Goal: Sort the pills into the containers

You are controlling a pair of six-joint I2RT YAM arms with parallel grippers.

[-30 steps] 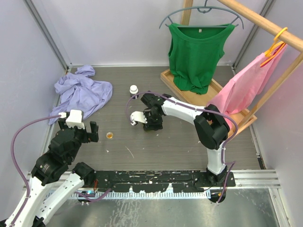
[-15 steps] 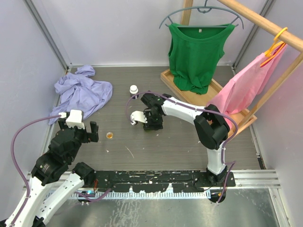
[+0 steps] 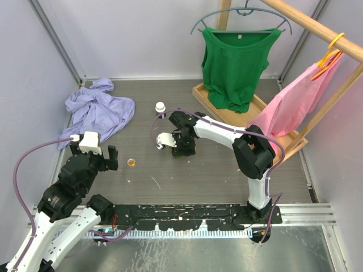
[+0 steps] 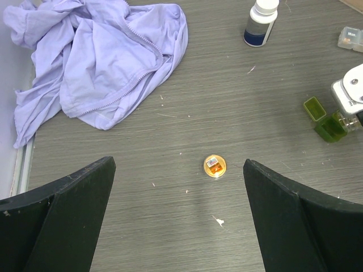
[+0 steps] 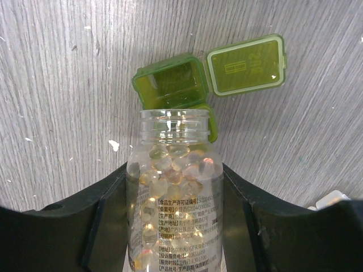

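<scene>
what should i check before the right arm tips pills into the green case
1. Pill bottle clamped in right gripper: ok.
2. Bottle cap off, lying on the table: ok.
3. Green pill case lid flipped open, compartment empty: ok.
4. Bottle mouth lined up over that compartment: cannot tell; it overlaps the case's near edge.
5. Left gripper open, away from the case: ok.
</scene>
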